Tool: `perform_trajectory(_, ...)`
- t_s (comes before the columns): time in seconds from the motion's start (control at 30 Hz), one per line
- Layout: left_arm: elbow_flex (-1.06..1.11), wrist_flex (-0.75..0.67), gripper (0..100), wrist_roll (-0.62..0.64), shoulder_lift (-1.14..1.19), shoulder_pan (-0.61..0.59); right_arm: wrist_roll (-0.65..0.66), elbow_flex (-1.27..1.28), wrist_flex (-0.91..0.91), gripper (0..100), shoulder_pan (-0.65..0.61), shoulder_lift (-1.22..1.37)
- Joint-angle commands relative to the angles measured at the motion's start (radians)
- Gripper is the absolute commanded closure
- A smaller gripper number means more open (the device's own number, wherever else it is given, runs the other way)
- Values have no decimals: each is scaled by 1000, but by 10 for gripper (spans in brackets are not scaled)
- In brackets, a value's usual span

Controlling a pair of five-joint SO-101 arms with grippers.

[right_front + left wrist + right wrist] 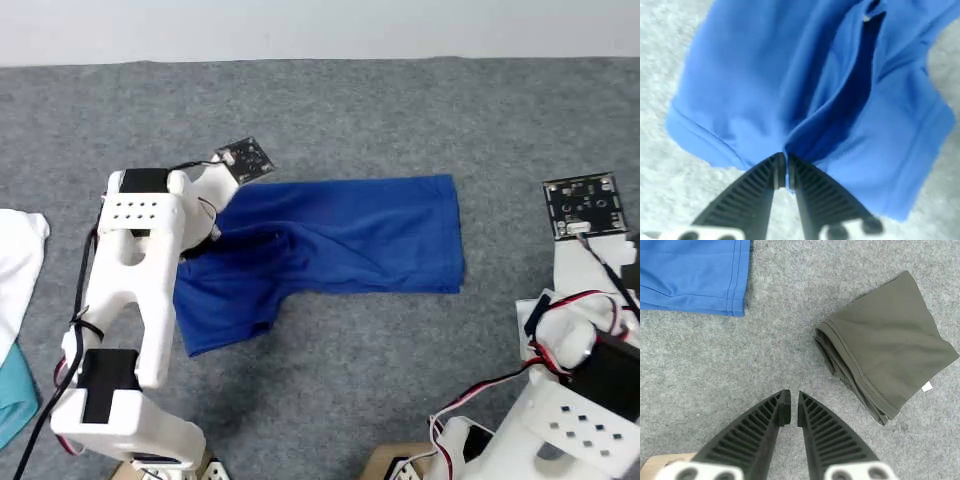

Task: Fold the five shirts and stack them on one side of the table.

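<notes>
A blue shirt (340, 240) lies spread across the middle of the grey table, its left part bunched and partly folded over. My left gripper (785, 172) is shut on a raised fold of the blue shirt (790, 75); in the high view that gripper (214, 233) sits at the shirt's left side. My right gripper (790, 409) hovers over bare grey cloth, its fingers slightly open with nothing between them. A folded olive shirt (887, 345) lies just beyond it, and the hem of the blue shirt (695, 275) lies to the other side.
A white shirt (20, 270) and a teal shirt (15, 395) lie at the table's left edge. The right arm (580, 350) stands at the lower right. Open grey table (400, 370) lies in front of the blue shirt.
</notes>
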Motion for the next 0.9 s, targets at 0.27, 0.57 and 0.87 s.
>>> perform_trajectory(0.27,-50,-241,997,29,15,-6,-11,-2,38,956,8,-12)
perform_trajectory(0.57,-107,-313,997,29,189,-14,-8,60,39,956,8,-16)
perform_trajectory(0.87,-265,-313,996,31,262,-12,-9,87,38,956,8,-16)
